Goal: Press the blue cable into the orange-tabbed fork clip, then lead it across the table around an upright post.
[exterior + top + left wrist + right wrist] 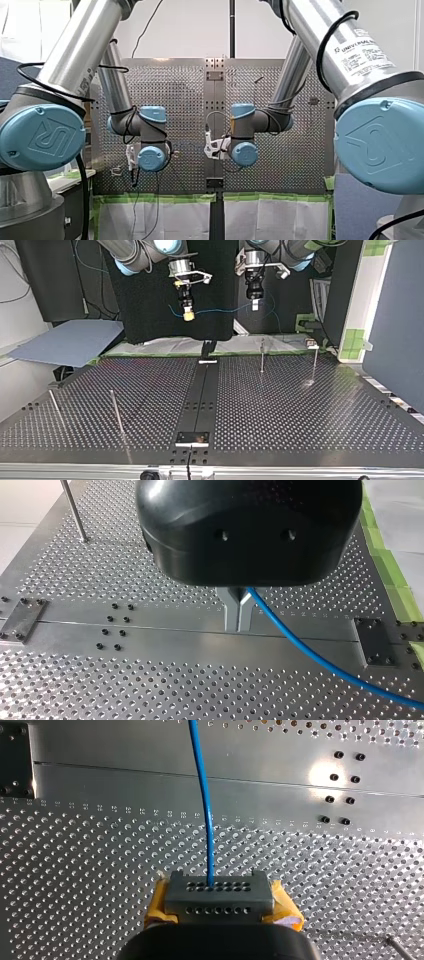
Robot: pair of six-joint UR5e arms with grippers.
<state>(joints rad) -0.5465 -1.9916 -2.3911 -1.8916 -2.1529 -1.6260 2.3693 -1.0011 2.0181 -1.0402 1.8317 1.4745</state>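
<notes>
- Two end effectors share one length of cable. My left end effector (239,614) has its metal fingers pressed together on the blue cable (310,655), which leaves the fingers up near the palm and trails off to one side above the bench (150,690).
- My right end effector (218,892), with yellow pads either side of a grey perforated block, pinches the same cable, which runs straight ahead from it.
- In the top view the cable hangs in a shallow sag between the two, both of them high above the far end of the bench and well clear of its surface.
- Below and nearer the camera, an upright post (261,356) stands on the bench at the top view's right, with a second post (315,364) further right.
- A small fixture (312,345) at the far edge beside that second post may be the orange-tabbed fork clip, but it is too small to tell.
- As I judge it, nothing is seated yet and the step in hand is carrying the span to the clip.
- To do it well, draw the sag out so the span is straight, and bring one end effector to each side of the fork.
- Line the cable up with the slot before descending, then press straight down rather than dragging it sideways.
- Mind the posts on the way down.
</notes>
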